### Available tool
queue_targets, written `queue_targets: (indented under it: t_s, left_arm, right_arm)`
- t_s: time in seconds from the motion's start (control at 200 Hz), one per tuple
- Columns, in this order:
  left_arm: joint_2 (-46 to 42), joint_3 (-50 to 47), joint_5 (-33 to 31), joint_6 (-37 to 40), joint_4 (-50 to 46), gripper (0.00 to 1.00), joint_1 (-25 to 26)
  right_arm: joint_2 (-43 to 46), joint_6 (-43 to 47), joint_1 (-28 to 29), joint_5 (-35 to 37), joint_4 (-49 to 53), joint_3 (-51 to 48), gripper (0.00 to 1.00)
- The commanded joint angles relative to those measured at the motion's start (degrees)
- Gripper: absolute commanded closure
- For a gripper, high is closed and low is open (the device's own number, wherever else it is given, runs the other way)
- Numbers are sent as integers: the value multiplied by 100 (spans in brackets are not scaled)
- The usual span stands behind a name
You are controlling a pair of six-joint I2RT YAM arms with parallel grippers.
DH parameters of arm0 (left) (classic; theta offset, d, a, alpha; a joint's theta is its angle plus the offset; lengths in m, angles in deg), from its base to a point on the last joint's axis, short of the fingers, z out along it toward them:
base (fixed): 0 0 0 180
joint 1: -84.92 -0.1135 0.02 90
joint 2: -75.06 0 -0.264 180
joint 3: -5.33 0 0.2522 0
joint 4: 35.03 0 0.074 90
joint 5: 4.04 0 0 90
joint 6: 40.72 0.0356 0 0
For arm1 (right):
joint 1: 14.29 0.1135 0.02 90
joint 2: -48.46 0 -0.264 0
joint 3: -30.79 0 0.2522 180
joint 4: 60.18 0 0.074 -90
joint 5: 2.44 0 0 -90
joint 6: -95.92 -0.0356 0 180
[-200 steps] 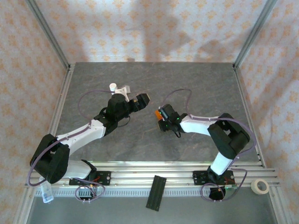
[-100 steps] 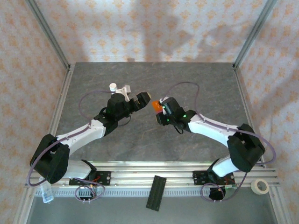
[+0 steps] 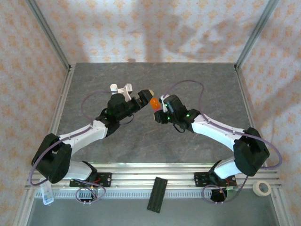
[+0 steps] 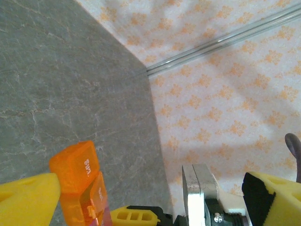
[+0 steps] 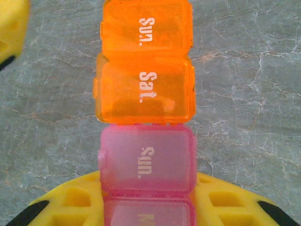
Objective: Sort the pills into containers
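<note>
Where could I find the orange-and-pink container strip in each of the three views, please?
Top external: container strip at centre, orange end showing.
Left wrist: lower left, orange end uppermost.
Right wrist: centre column, orange above pink.
Shared landmark: the grey marbled table.

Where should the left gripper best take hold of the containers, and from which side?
Grip the containers at the free orange end, pinching across its narrow width, coming from the side opposite the right gripper, which is shut on the pink end. The orange end juts out bare.

Tabletop (image 3: pixel 202 84) open, containers (image 3: pixel 154 103) (aloft) between left claw (image 3: pixel 137 93), right claw (image 3: pixel 159 108)
</note>
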Motion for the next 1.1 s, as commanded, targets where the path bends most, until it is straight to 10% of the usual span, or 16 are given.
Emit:
queue_targets:
  t_s: [0.0,1.091]
  left_arm:
    - [130,110,75,-109,337,0,98]
    - [510,428,50,-206,573,0,335]
  right_arm:
    - [186,-117,-10,-108,-11,175,76]
    - [170,-139,-3,-271,-115,108,78]
